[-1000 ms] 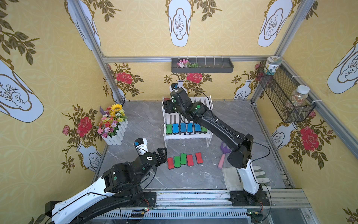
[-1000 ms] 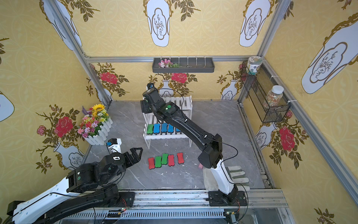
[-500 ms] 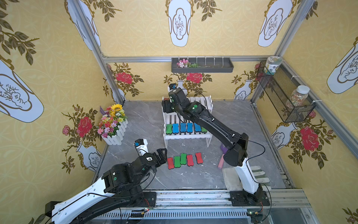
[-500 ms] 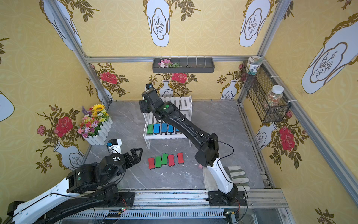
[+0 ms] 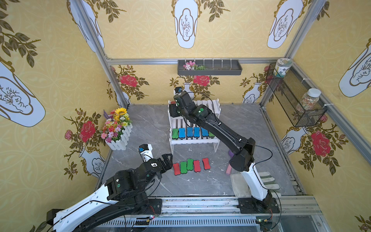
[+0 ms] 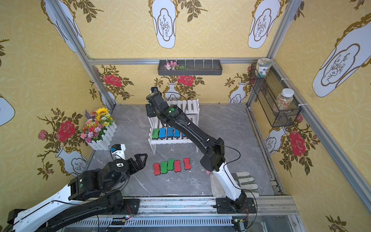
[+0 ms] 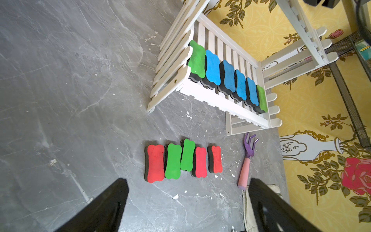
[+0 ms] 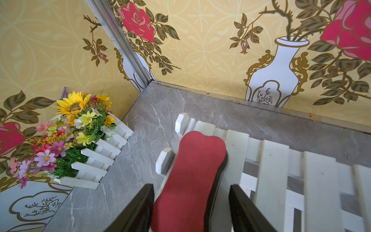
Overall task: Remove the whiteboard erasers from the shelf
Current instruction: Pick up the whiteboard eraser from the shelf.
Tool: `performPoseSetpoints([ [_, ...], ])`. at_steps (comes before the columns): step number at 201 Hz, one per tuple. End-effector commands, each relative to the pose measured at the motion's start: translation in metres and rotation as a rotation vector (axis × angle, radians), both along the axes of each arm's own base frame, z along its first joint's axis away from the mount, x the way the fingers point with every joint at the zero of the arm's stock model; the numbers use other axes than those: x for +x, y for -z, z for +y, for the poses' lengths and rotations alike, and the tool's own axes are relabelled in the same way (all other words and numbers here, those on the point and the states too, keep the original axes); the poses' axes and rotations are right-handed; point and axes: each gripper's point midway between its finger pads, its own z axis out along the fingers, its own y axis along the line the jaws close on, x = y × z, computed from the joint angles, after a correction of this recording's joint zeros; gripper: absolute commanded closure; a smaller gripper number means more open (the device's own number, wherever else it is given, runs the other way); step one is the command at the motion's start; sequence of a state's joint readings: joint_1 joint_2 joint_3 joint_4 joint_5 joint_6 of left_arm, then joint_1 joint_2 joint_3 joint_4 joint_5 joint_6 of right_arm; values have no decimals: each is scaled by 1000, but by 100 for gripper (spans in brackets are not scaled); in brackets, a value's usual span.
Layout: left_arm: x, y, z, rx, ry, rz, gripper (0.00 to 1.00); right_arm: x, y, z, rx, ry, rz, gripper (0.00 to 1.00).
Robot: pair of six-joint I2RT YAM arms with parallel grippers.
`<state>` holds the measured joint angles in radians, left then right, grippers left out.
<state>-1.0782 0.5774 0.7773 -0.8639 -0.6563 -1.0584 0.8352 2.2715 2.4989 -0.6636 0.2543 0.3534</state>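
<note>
Right claw: the right claw (image 8: 191, 186) hangs over the end of the upper tier of the shelf (image 8: 275, 160) nearest the flower box (image 8: 80, 140), partly spread and not clamped.
Red eraser: the red eraser (image 8: 196, 160) lies flat on the upper slats, its long axis running away from the wrist.
Eraser against claw: it sits between the 2 black fingers (image 8: 140, 206). 1 finger is right at its edge, and a thin strip of white slat shows between it and the other finger.
Lower tier: a row of 6 erasers (image 7: 226, 77) stands side by side, touching, coloured green, blue, blue, blue, blue, green.
Table: 5 erasers (image 7: 172, 160) lie in a row on the grey table (image 5: 144, 124) in front of the shelf. They run red, green, green, red, red, with the last red 1 slightly apart.
Left claw: the left claw (image 7: 186, 180) hovers high over the table just beside that row, spread wide and holding nothing.
Nearby: a purple garden fork (image 7: 249, 158) with a pink handle lies on the table next to the last red eraser.
</note>
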Motion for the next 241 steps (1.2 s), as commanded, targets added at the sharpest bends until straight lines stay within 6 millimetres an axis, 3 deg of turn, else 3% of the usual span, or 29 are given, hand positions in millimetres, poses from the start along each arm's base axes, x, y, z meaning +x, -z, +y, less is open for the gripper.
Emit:
performPoseSetpoints([
  [1,1,2,2,11,-10,-2,0,1,5,-3,-32,1,0,42],
  [19,2,2,2,13,-12,-3,0,0,3,-2,-29,-6,-2,45],
  [48,2,4,-1,15,-6,2,0,1,-1,-5,-30,5,-13,41],
  [83,3,5,-3,17,-2,5,1,1,-9,-12,6,10,-20,49],
  [124,3,2,-5,18,1,1,0,2,-12,-18,4,17,-15,48],
  [147,4,3,-5,19,2,2,0,2,-14,-20,4,18,-17,35],
  [175,4,6,-6,22,4,6,0,4,-13,-18,5,7,-22,32],
  [241,4,7,-5,26,-1,7,0,8,2,-14,-16,-5,4,41],
])
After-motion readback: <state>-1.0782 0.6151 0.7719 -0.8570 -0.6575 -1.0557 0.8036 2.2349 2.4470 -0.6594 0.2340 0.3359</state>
